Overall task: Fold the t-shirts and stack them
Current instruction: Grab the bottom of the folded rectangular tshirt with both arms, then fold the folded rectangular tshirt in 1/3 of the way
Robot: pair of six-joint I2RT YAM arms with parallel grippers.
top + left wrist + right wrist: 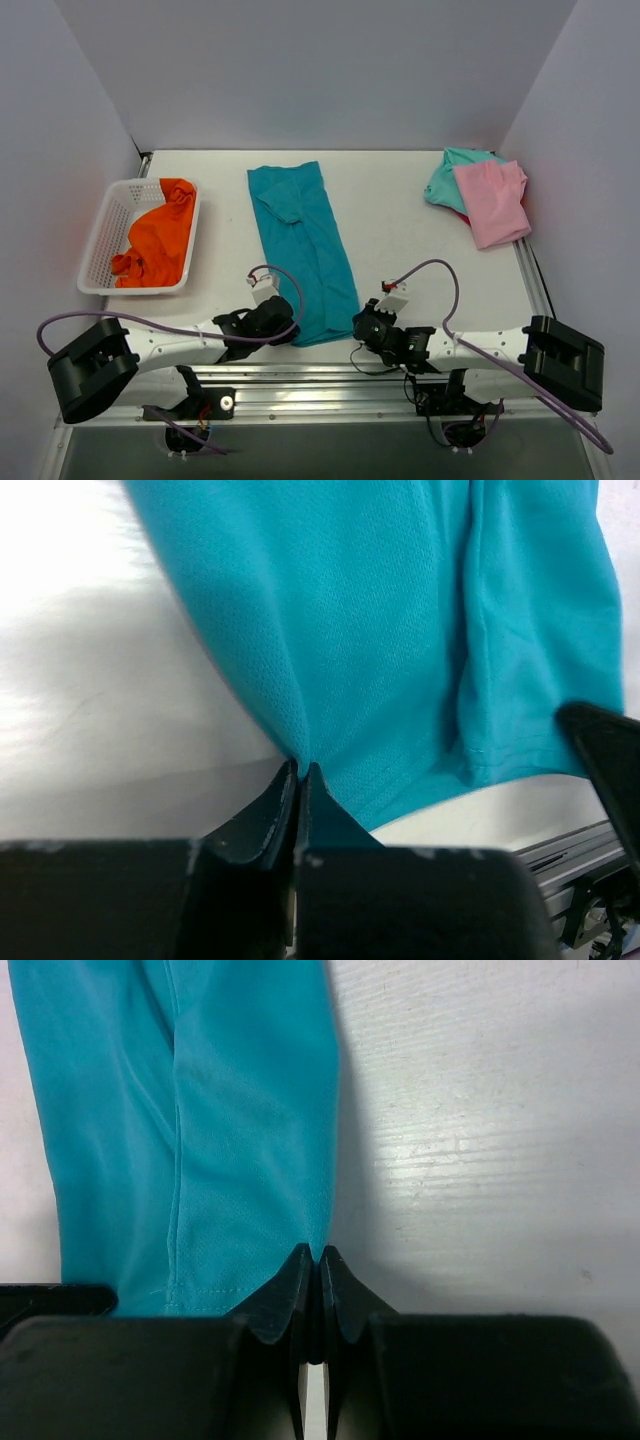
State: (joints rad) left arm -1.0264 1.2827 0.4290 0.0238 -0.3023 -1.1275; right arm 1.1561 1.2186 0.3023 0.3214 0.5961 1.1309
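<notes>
The teal-blue t-shirt (300, 245) lies as a long narrow strip down the middle of the table, collar end at the back. My left gripper (283, 322) is shut on its near left corner, as the left wrist view (303, 770) shows, with cloth (400, 630) pinched between the closed jaws. My right gripper (360, 325) is shut on the near right corner of the hem, its tips (318, 1253) meeting at the cloth's edge (230, 1160). The pink t-shirt (490, 200) lies on the mint-green one (445, 180) at the back right. The orange t-shirt (155, 240) is crumpled in the basket.
The white lattice basket (100, 240) stands at the left side of the table. Grey walls close in the left, back and right. The table's near edge with its metal rail (330, 375) runs just on the near side of both grippers.
</notes>
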